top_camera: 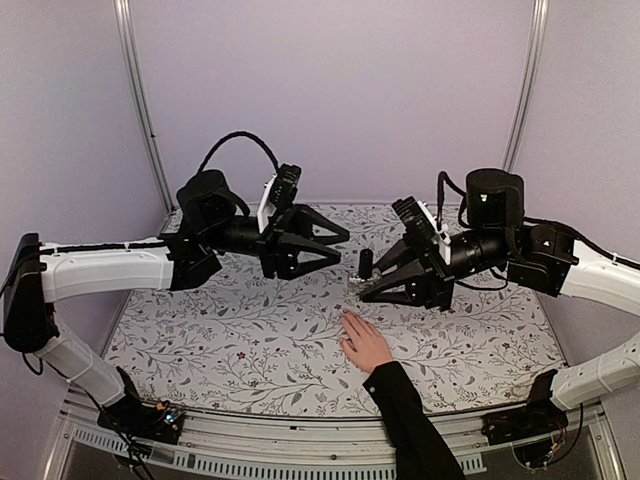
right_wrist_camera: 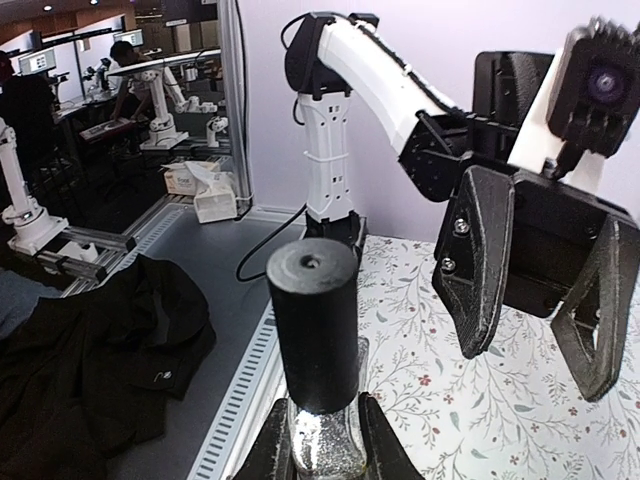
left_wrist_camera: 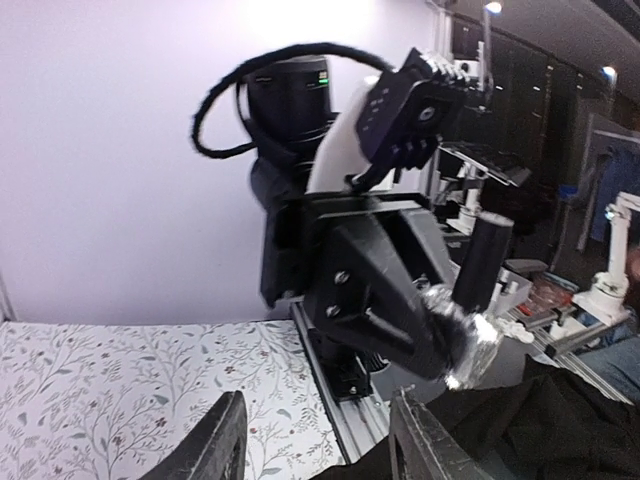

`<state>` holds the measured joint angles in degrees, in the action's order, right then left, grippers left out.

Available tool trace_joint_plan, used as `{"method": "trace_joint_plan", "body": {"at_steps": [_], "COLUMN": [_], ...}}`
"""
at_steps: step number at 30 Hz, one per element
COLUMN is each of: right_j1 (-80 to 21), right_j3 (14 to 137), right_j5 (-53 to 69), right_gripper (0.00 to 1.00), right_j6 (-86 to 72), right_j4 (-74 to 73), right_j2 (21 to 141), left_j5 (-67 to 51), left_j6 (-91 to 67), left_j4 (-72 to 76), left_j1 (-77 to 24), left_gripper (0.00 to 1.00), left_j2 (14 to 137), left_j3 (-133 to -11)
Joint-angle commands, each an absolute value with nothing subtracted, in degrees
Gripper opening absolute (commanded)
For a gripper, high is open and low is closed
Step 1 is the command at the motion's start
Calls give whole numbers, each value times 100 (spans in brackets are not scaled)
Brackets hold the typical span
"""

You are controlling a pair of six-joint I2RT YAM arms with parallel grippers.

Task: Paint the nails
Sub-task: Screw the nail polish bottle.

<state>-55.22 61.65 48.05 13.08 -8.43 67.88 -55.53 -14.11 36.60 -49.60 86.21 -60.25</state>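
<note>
A light-skinned hand (top_camera: 365,345) with a black sleeve (top_camera: 410,420) lies flat on the flowered table, fingers pointing away. Its nails are too small to make out in the top view. Just beyond the fingertips, my right gripper (top_camera: 362,285) is shut on a small glittery bottle (right_wrist_camera: 325,450) with a tall black cap (right_wrist_camera: 312,320), held upright above the table. My left gripper (top_camera: 328,243) hangs open and empty a little left of the cap, facing it. In the left wrist view the bottle (left_wrist_camera: 472,345) sits ahead of my open fingers (left_wrist_camera: 225,440).
The flowered cloth (top_camera: 230,330) covers the table as far as the aluminium rail (top_camera: 300,435) at the near edge. Lilac walls close off the back and sides. The person's dark clothing shows beyond the table edge.
</note>
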Motion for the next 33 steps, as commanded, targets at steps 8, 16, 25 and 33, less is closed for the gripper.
{"method": "trace_joint_plan", "body": {"at_steps": [8,16,25,33], "right_j1": [-5559,-5555,-5636,-5771], "right_j3": [6225,6331,6431,6529], "right_j5": [1472,169,-784,-1118], "right_gripper": [0,0,0,0], "right_j6": [553,244,26,33], "right_j4": [-543,-563,-599,-677], "right_j2": [6895,7076,7273,7443], "left_j5": [-3065,-1858,-842,-511], "left_j6": [-1542,-1118,-1184,-1237], "left_j4": [4039,3593,3377,3070], "left_j1": [-4731,-5229,-5627,-5723], "left_gripper": [52,52,53,49], "left_j2": [7564,7593,8254,8936], "left_j3": [-4988,-5263,-5949,-6630]}}
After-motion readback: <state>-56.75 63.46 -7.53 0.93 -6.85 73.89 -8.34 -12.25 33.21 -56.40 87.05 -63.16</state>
